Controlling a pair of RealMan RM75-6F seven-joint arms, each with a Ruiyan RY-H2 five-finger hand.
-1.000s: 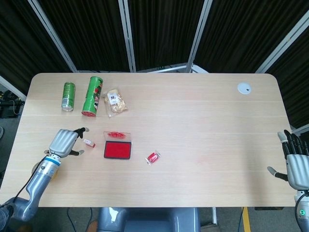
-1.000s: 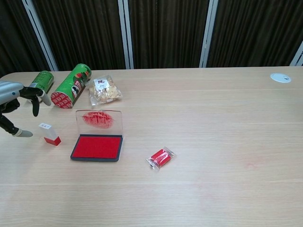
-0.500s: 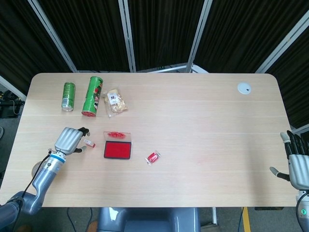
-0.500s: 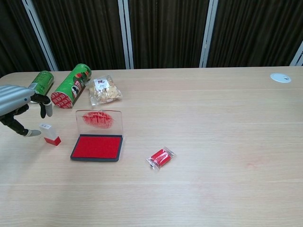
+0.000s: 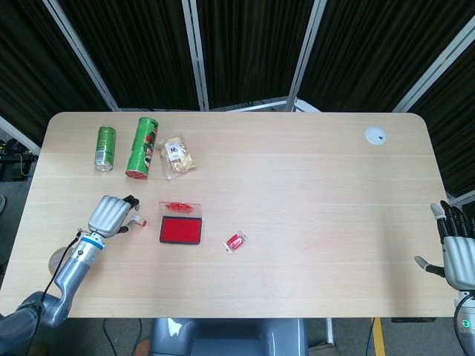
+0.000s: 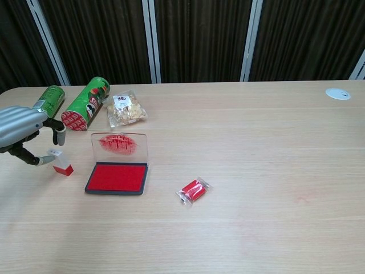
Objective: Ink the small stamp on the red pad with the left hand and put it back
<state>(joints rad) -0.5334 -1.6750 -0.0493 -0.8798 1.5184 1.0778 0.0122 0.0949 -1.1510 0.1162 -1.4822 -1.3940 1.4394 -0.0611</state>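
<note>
The small stamp [image 6: 59,161], white with a red base, stands upright on the table just left of the red ink pad [image 6: 117,177]. The pad's clear lid [image 6: 120,145] is raised. My left hand [image 6: 23,128] hovers at the stamp's left, its thumb low beside the stamp and a finger curving over the top; no firm hold shows. In the head view the left hand [image 5: 110,215] partly covers the stamp [image 5: 138,219], with the pad [image 5: 180,231] to their right. My right hand [image 5: 459,248] hangs off the table's right edge with fingers spread and nothing in it.
A green can [image 5: 105,147], a green chips tube [image 5: 142,146] and a snack bag [image 5: 178,156] lie behind the pad. A red wrapped sweet [image 5: 235,241] sits to the pad's right. A white disc [image 5: 375,135] is at the far right.
My left hand has slid right along the table until its thumb and fingers bracket the stamp. The stamp, the pad and the right hand have stayed put.
</note>
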